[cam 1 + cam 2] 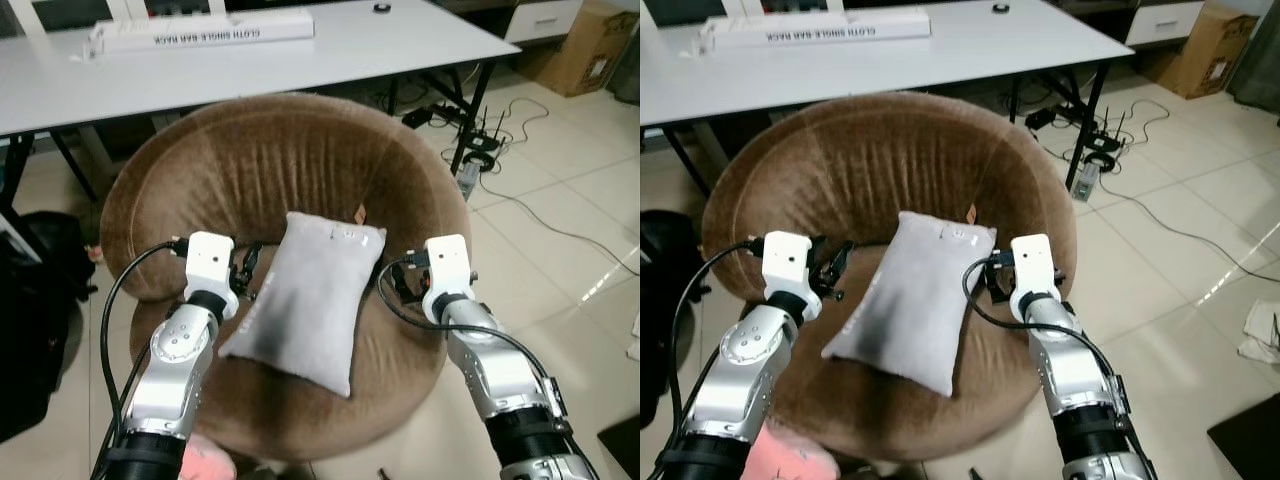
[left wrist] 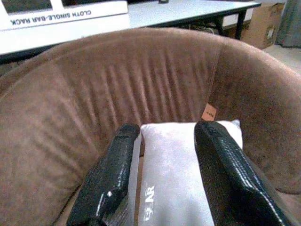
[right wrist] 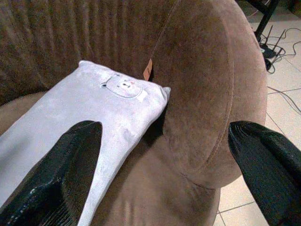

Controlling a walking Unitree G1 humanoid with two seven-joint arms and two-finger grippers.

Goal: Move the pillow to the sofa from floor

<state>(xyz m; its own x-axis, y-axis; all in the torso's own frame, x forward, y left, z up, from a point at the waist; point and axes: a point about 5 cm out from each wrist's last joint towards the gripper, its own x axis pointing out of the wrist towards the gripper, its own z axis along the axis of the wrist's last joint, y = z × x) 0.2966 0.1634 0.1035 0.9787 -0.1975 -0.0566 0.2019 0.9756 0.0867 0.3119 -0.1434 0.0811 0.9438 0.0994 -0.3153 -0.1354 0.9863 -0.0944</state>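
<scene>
A grey pillow (image 1: 310, 300) with a small bear patch lies tilted on the seat of the round brown sofa chair (image 1: 250, 160), its top end against the backrest. My left gripper (image 1: 248, 272) is at the pillow's left edge, fingers (image 2: 117, 165) open, with the pillow's end (image 2: 174, 160) seen between them. On the pillow's right side my right gripper (image 1: 392, 280) stands wide open by the sofa's armrest (image 3: 211, 94), and the pillow (image 3: 94, 108) lies beside one finger (image 3: 70, 160). Neither gripper holds anything.
A white table (image 1: 380, 45) with a long white box (image 1: 200, 30) stands right behind the sofa. Cables and a power strip (image 1: 475, 150) lie on the tiled floor to the right. A cardboard box (image 1: 590, 45) is far right, a black bag (image 1: 40, 300) left, something pink (image 1: 205, 460) by my left arm.
</scene>
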